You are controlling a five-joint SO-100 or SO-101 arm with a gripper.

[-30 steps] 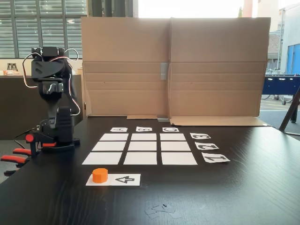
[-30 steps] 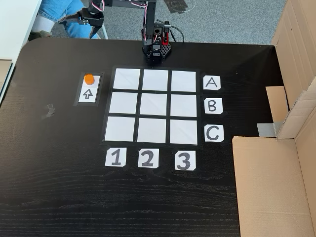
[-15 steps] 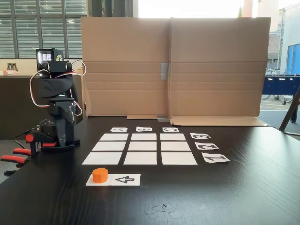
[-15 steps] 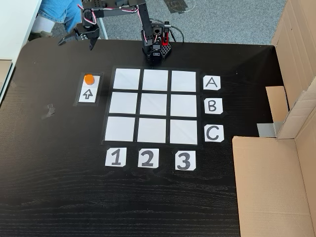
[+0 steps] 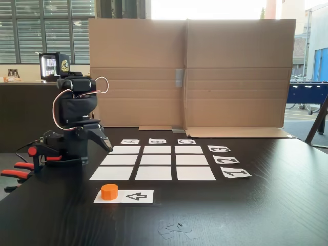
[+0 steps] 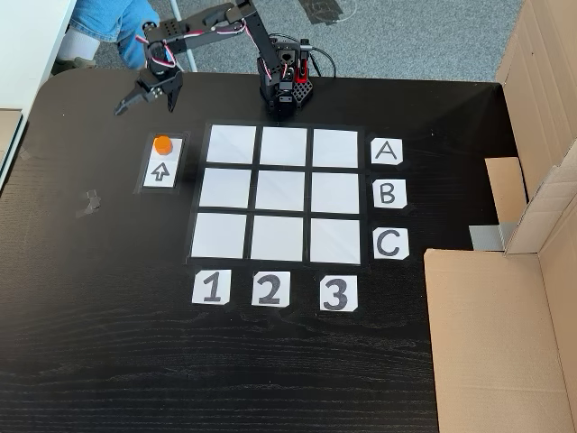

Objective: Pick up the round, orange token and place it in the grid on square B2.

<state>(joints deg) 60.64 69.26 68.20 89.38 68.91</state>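
The orange token (image 5: 109, 191) (image 6: 162, 143) stands on one end of a white strip with a black arrow (image 6: 161, 170). The grid (image 5: 124, 173) (image 6: 224, 234) lies in the middle of the black table, and its centre square B2 (image 5: 157, 159) (image 6: 283, 191) is bare. My gripper (image 5: 97, 145) (image 6: 144, 108) hangs open above the table, a short way beyond the token toward the arm's base, with nothing between its fingers. It is apart from the token.
The arm's base (image 6: 287, 88) is clamped at the table edge beside column A, with orange-handled clamps (image 5: 18, 171) nearby. A cardboard wall (image 5: 189, 72) (image 6: 505, 334) stands beyond the 3 side. Paper labels (image 6: 386, 193) edge the grid. A person's legs (image 6: 104, 23) show beyond the table.
The arm has swung from its folded pose out and down toward the token's end of the strip. The gripper has stayed open and dropped lower. The token has not moved.
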